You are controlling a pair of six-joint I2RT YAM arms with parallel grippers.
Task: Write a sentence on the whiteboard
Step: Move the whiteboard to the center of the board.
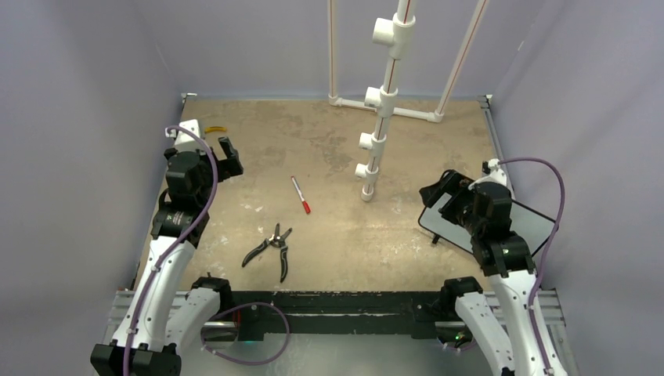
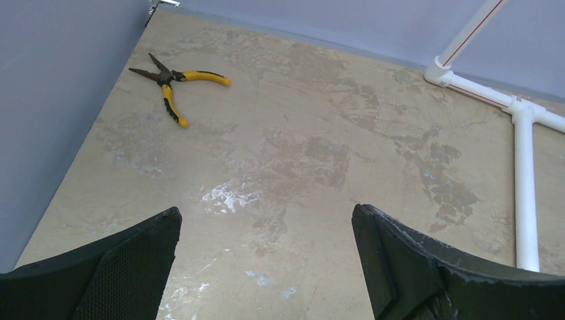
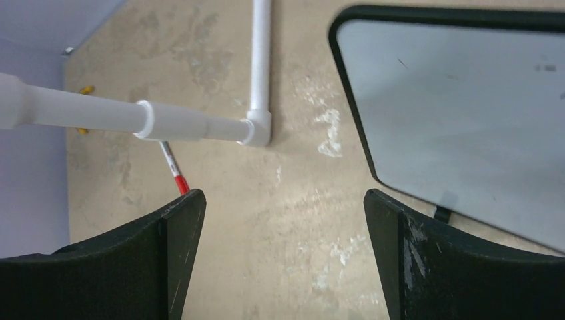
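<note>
The whiteboard (image 1: 532, 223) lies at the right of the table, partly under my right arm; its white face with thin black frame fills the upper right of the right wrist view (image 3: 466, 113). No red sentence shows on the visible face. A red-capped marker (image 1: 301, 195) lies mid-table, and its tip shows in the right wrist view (image 3: 174, 175). My right gripper (image 1: 438, 192) is open and empty, hovering left of the board's corner (image 3: 283, 213). My left gripper (image 1: 227, 159) is open and empty at the far left (image 2: 266, 227).
Black-handled cutters (image 1: 270, 249) lie near the front centre. Yellow-handled pliers (image 2: 170, 83) lie at the back left corner (image 1: 214, 129). A white PVC pipe stand (image 1: 382, 102) rises from the back centre, its base tubes on the table (image 3: 260, 67). Purple walls enclose the table.
</note>
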